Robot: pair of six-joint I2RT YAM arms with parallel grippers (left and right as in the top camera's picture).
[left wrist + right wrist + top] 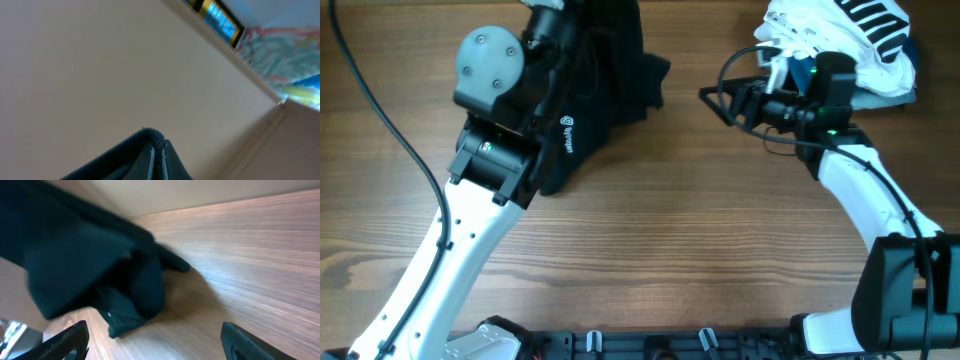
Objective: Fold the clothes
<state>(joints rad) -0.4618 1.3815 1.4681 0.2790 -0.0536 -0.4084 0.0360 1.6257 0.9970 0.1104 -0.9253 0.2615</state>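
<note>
The black clothes (pixel 605 90) hang in a bunched drape from my raised left arm down to the table, with a small white label (pixel 568 135) on the lower part. In the left wrist view, my left gripper (pixel 159 146) is shut on a ribbed black hem of the clothes (pixel 150 135). Right of the hanging cloth, my right gripper (pixel 722 96) stands open above the table and points left at it, nothing between its fingers. The right wrist view shows that gripper (pixel 160 345) wide open, with the clothes (pixel 85 265) ahead and their lower end resting on the wood.
A white garment with black stripes (pixel 850 35) lies at the back right, just behind my right wrist, with a blue garment (pixel 910 55) under its right side. My left arm's large grey joint (pixel 490 62) hides part of the cloth. The wooden table (pixel 680 230) spreads in front.
</note>
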